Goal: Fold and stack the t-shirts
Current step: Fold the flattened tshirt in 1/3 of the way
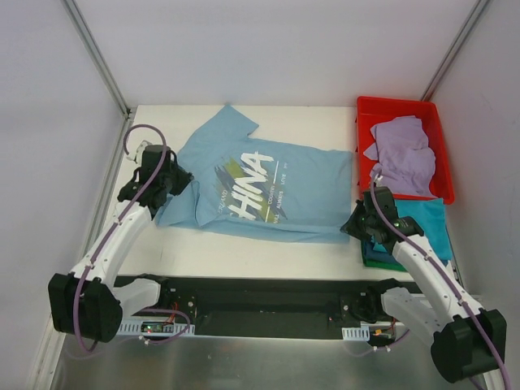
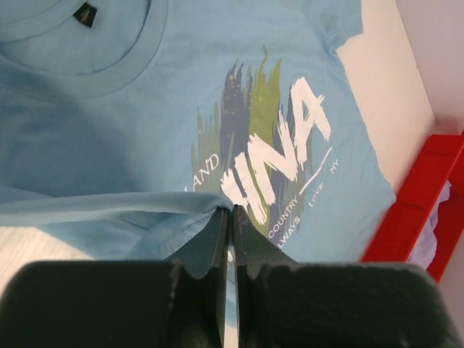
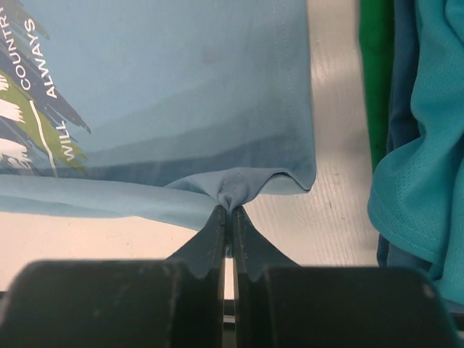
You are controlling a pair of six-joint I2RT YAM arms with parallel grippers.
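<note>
The light blue t-shirt (image 1: 260, 187) with white "HINA" lettering lies spread on the table's middle, collar to the left. My left gripper (image 1: 173, 185) is shut on its near shoulder edge; the wrist view shows the cloth (image 2: 145, 217) pinched at the fingertips (image 2: 230, 212). My right gripper (image 1: 357, 223) is shut on the near hem corner (image 3: 235, 190), bunched between the fingertips (image 3: 230, 210). A lavender t-shirt (image 1: 404, 154) lies in the red bin. Teal (image 1: 431, 223), blue and dark green t-shirts (image 1: 378, 260) are stacked at the right, partly under my right arm.
The red plastic bin (image 1: 370, 110) stands at the back right corner; its edge shows in the left wrist view (image 2: 420, 210). The stack of tees (image 3: 420, 145) lies close to the right of my right gripper. Bare white table (image 1: 244, 252) lies along the front edge.
</note>
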